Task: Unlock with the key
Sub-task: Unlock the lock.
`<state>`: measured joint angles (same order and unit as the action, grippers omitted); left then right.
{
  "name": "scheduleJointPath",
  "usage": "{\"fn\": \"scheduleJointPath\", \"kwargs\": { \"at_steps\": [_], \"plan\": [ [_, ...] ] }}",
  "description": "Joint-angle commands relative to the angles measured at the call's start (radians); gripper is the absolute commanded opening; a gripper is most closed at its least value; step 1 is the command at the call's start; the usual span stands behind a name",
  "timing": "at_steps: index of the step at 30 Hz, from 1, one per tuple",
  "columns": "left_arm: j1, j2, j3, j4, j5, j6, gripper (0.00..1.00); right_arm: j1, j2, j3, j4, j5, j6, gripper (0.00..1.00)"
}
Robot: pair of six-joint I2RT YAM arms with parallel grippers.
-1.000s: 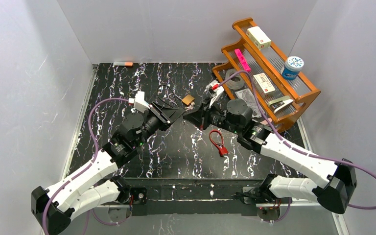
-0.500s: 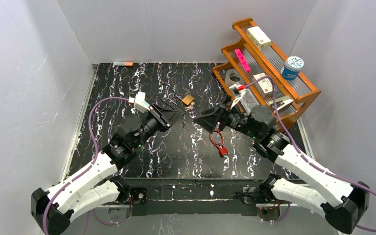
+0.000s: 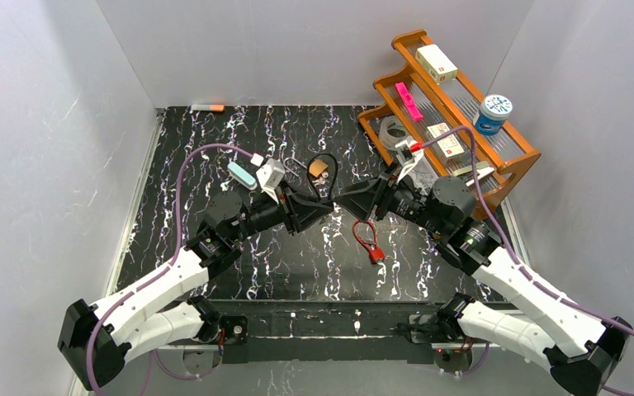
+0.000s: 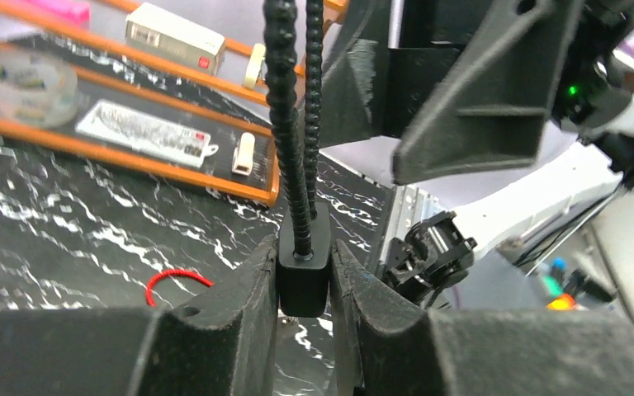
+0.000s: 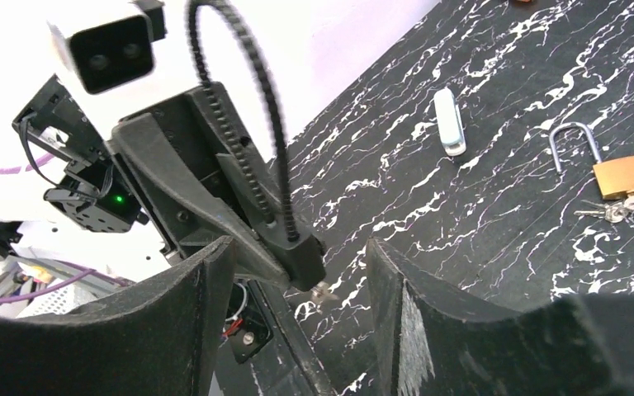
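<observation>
My left gripper point(image 3: 322, 209) point(image 4: 304, 252) is shut on the body of a black cable lock point(image 4: 303, 272) point(image 5: 301, 257). The lock's ribbed cable point(image 3: 325, 165) loops upward above the jaws. A small silver key point(image 5: 323, 291) sticks out of the underside of the lock body. Facing it, my right gripper point(image 3: 348, 203) point(image 5: 301, 247) is open. Its fingers point(image 5: 202, 289) stand on either side of the lock body and key without touching them. In the left wrist view, one right finger point(image 4: 470, 107) looms just beyond the cable.
A red cable lock point(image 3: 369, 238) lies on the black marbled table point(image 3: 215, 132) under the grippers. A brass padlock point(image 5: 630, 175) with keys point(image 5: 615, 212) and a pale stick point(image 5: 449, 132) lie further back. A wooden rack point(image 3: 518, 148) holding small items stands at the back right.
The right gripper, shut at the lock a second ago, has opened, backed off and come close again. The left arm has pushed right and turned, so the cable loop now stands up.
</observation>
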<state>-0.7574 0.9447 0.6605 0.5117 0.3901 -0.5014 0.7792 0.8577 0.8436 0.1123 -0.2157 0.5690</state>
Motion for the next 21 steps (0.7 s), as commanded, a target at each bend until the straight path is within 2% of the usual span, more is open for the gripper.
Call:
{"fn": "scheduleJointPath", "kwargs": {
  "at_steps": [1,7,11,17,21],
  "plan": [
    [-0.001,-0.033,-0.014,0.126,0.171,0.310,0.00,-0.003,-0.045,0.057,0.009,-0.018,-0.072,0.66],
    [0.000,-0.025,0.010,0.096,0.229,0.425,0.00,-0.003,-0.088,0.041,0.010,-0.019,-0.105,0.67],
    [0.000,-0.021,0.015,0.080,0.248,0.455,0.00,-0.002,-0.104,0.019,0.077,-0.114,-0.137,0.63],
    [0.000,-0.030,0.010,0.049,0.257,0.489,0.00,-0.002,-0.046,0.035,0.108,-0.179,-0.175,0.61],
    [0.000,-0.036,0.011,0.035,0.167,0.482,0.00,-0.003,-0.029,0.049,0.106,-0.184,-0.186,0.59]
  ]
}}
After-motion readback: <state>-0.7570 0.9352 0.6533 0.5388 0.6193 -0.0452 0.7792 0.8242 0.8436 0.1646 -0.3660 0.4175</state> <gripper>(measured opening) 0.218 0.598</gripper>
